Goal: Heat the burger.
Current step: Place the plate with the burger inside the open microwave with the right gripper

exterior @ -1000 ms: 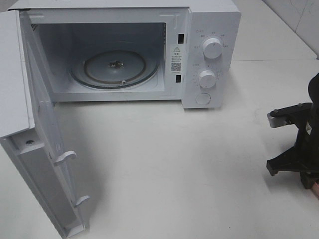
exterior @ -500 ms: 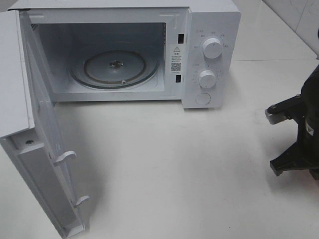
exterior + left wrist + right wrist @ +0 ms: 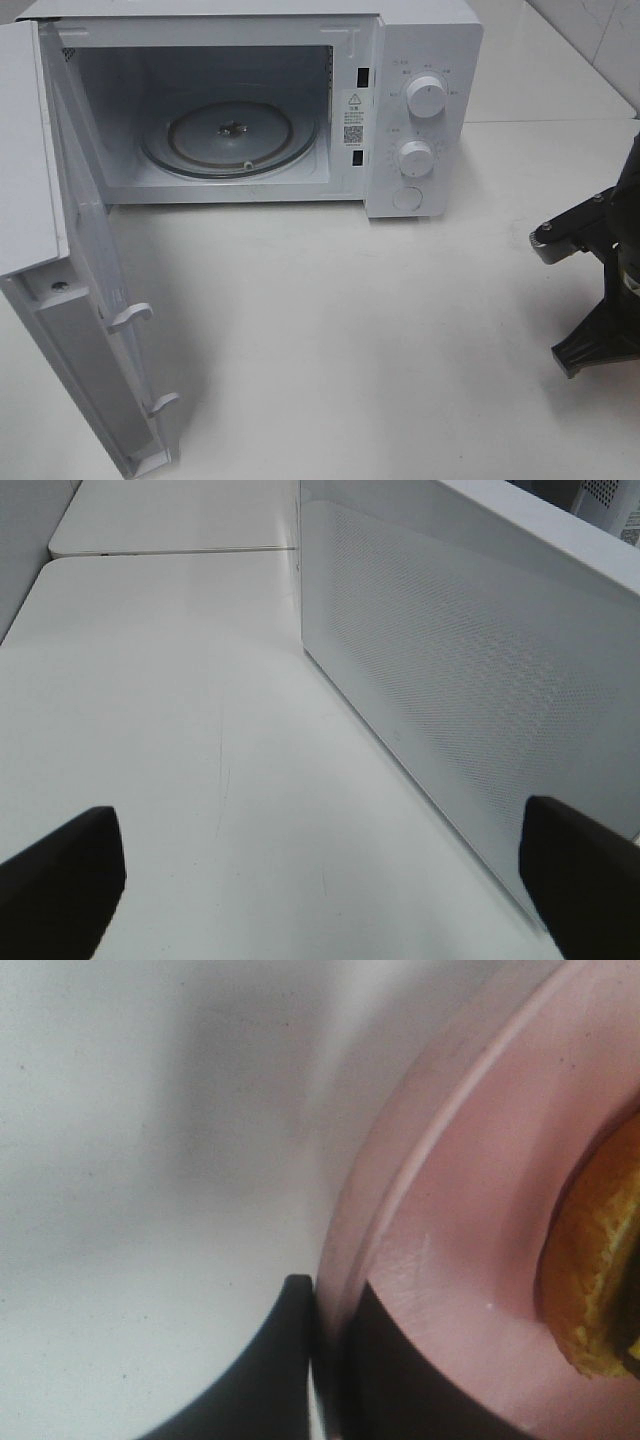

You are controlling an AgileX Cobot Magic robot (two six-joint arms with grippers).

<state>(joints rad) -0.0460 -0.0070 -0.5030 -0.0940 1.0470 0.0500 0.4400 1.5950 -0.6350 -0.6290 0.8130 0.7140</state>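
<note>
Burger (image 3: pixel 600 1260) mostly cut off on pink plate (image 3: pixel 470 1190), rim clamped by right gripper (image 3: pixel 322 1310); left gripper (image 3: pixel 320 850) spread wide, empty; glass turntable (image 3: pixel 200 140) inside open microwave (image 3: pixel 440 40).

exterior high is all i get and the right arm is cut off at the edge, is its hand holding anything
Observer: Yes. The right wrist view shows the right hand shut on the rim of a round pink plate.
Operator: is the burger on it
Observer: A golden-brown bun edge of the burger sits on that plate; the rest is out of frame.
Operator: and the left hand, cant see it at all
Observer: The left hand is open and empty, over the white table beside the perforated face of the open white microwave door.
</note>
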